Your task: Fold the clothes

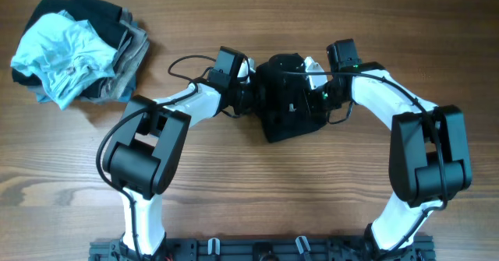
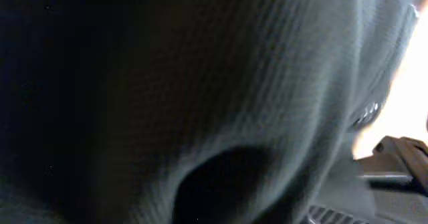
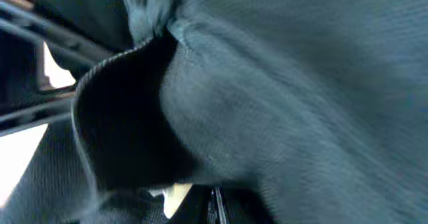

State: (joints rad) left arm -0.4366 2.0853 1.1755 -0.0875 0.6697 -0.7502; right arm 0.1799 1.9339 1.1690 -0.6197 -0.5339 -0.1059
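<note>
A black garment [image 1: 287,109] is bunched up in the middle of the table between my two grippers. My left gripper [image 1: 249,89] is at its left edge and my right gripper [image 1: 318,86] is at its upper right edge. Both are buried in the cloth; the right one appears shut on it and the left one is partly open. Dark ribbed fabric [image 2: 267,83] fills the left wrist view and hides the fingers. In the right wrist view, folds of the same fabric [image 3: 301,83] press close to the camera and cover the jaws.
A pile of other clothes [image 1: 78,51] lies at the back left corner, with a light blue piece on top of dark and grey ones. The wooden table [image 1: 273,199] shows bare in front of the garment.
</note>
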